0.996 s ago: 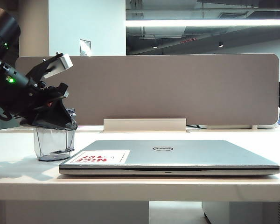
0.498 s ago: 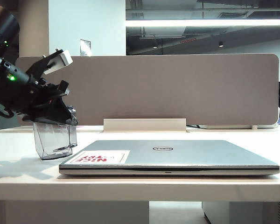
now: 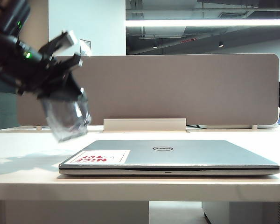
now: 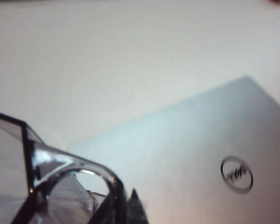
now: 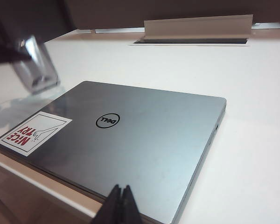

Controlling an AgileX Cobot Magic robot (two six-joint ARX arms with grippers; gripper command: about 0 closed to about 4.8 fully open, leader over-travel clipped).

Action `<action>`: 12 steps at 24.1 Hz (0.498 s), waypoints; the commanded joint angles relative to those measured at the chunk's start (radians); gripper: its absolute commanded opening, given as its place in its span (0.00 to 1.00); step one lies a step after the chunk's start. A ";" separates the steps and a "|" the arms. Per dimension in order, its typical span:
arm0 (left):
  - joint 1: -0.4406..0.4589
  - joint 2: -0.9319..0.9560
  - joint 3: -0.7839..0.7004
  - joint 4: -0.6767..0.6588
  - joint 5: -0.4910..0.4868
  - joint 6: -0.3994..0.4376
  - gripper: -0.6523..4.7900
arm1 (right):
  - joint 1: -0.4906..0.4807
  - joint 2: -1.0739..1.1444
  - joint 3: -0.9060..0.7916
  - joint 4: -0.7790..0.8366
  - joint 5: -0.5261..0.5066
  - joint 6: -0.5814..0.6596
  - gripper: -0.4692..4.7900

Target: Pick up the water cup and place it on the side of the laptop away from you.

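The water cup (image 3: 66, 119), clear and grey-tinted, hangs tilted above the table, just left of the laptop (image 3: 177, 154). My left gripper (image 3: 60, 95) is shut on its handle; both are blurred. In the left wrist view the cup's handle (image 4: 60, 161) fills the near corner, with one dark fingertip (image 4: 133, 207) beside it and the laptop lid (image 4: 200, 149) below. The right wrist view shows the cup (image 5: 35, 65) beyond the laptop's (image 5: 130, 135) sticker corner. My right gripper (image 5: 122, 205) is shut and empty, over the laptop's near edge.
The closed laptop lies flat on the white table (image 3: 18, 161), with a white and red sticker (image 3: 100, 157) on its lid. Behind it stand a low white box (image 3: 144, 124) and a wide grey partition panel (image 3: 177, 88).
The left gripper closed on the cup and lifted it off the table, carrying it up and slightly right, tilted. The laptop has not moved.
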 commanded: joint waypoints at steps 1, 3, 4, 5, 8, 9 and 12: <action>0.002 -0.004 0.060 0.005 -0.021 0.001 0.11 | 0.000 -0.002 -0.006 0.009 0.002 -0.003 0.09; -0.001 -0.003 0.095 -0.007 -0.026 0.001 0.11 | 0.000 -0.002 -0.006 0.010 0.002 -0.003 0.09; -0.006 -0.001 0.111 -0.018 -0.035 0.002 0.11 | 0.000 -0.002 -0.006 0.009 0.002 -0.003 0.09; -0.011 0.002 0.129 -0.029 -0.050 0.003 0.11 | 0.000 -0.002 -0.006 0.009 0.002 -0.003 0.09; -0.045 0.007 0.175 -0.043 -0.109 0.010 0.11 | 0.000 -0.002 -0.006 0.010 0.002 -0.003 0.09; -0.060 0.013 0.185 -0.043 -0.125 0.013 0.11 | 0.000 -0.002 -0.006 0.010 0.002 -0.003 0.09; -0.113 0.044 0.220 -0.044 -0.189 0.013 0.11 | 0.000 -0.002 -0.006 0.010 0.002 -0.003 0.09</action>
